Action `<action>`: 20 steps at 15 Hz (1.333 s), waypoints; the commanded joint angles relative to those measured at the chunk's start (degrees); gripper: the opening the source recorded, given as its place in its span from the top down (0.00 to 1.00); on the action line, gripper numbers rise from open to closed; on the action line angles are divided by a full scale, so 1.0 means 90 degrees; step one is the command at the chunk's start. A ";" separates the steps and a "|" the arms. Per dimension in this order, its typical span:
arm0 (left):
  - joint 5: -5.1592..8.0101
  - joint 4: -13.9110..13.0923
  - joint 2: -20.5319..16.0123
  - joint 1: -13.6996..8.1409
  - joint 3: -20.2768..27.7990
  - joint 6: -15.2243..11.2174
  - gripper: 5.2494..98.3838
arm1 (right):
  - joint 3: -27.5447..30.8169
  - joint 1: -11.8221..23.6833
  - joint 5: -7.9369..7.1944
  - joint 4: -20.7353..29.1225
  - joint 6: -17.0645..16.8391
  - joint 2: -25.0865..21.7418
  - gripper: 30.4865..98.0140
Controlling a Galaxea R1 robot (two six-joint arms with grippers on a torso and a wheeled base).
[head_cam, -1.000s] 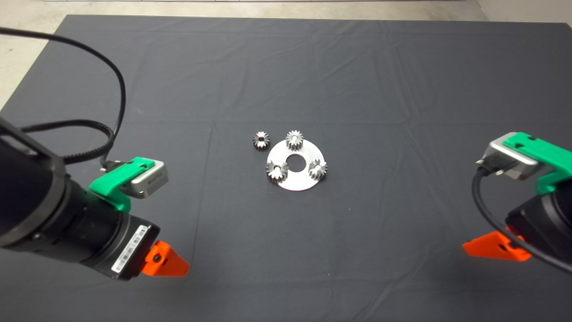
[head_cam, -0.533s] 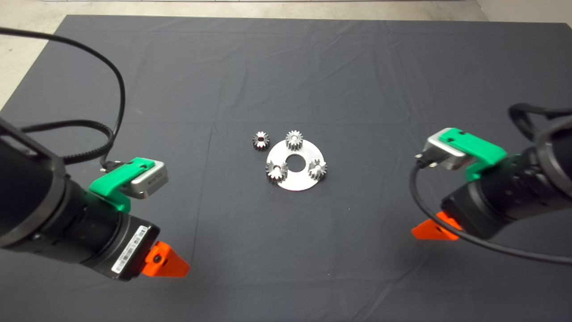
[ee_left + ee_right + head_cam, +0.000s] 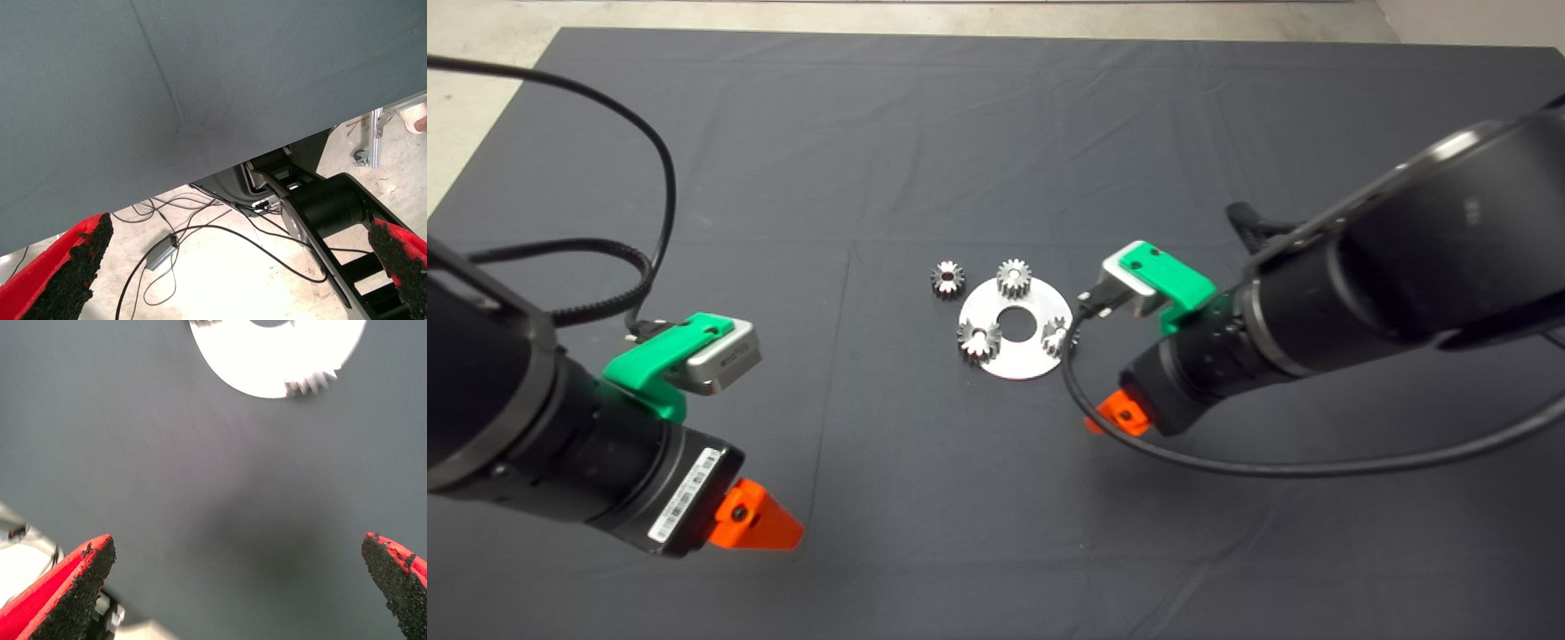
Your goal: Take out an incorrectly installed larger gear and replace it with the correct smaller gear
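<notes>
A round silver plate [image 3: 1016,359] lies mid-mat with three gears on it. The larger gear [image 3: 978,340], darker and wider, sits at its near left. Two paler gears sit at the far side [image 3: 1013,278] and at the right [image 3: 1056,335]. The smaller gear [image 3: 947,278], with dark flanks, lies loose on the mat just left of the plate. My right gripper [image 3: 1110,420] is open and empty, low over the mat just right of the plate. Its wrist view shows the plate [image 3: 267,360] and one gear's teeth [image 3: 310,385] ahead of the fingers [image 3: 67,593]. My left gripper [image 3: 760,524] is open and parked at the lower left.
The right arm's black cable [image 3: 1074,391] loops close to the plate's right edge. A seam [image 3: 845,302] runs down the mat left of the gears. The left wrist view shows the mat's edge [image 3: 200,180], floor cables and the robot's base [image 3: 327,207].
My right arm has swung in from the right edge towards the plate and now sits just beside it. The left arm and the gears have not moved.
</notes>
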 commanded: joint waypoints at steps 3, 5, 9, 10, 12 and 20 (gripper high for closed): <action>0.0033 -0.0074 -0.0007 -0.0080 0.0069 -0.0027 0.00 | -0.1081 -0.0778 0.0009 -0.1159 -0.0506 0.0827 0.00; 0.0033 -0.0074 -0.0007 -0.0080 0.0069 -0.0027 0.00 | -0.1421 -0.0850 0.0005 -0.1214 -0.0754 0.1090 0.00; 0.0033 -0.0074 -0.0007 -0.0080 0.0069 -0.0027 0.00 | -0.1773 -0.0866 -0.0001 -0.1589 -0.1128 0.1263 0.00; 0.0033 -0.0074 -0.0007 -0.0080 0.0069 -0.0027 0.00 | -0.1850 -0.0895 -0.0001 -0.1665 -0.1185 0.1292 0.00; 0.0033 -0.0074 -0.0007 -0.0080 0.0069 -0.0027 0.00 | -0.1908 -0.0914 -0.0009 -0.1783 -0.1206 0.1282 0.00; 0.0033 -0.0074 -0.0016 -0.0080 0.0069 -0.0027 0.00 | -0.2221 -0.1451 -0.0010 -0.2585 -0.1450 0.1380 0.00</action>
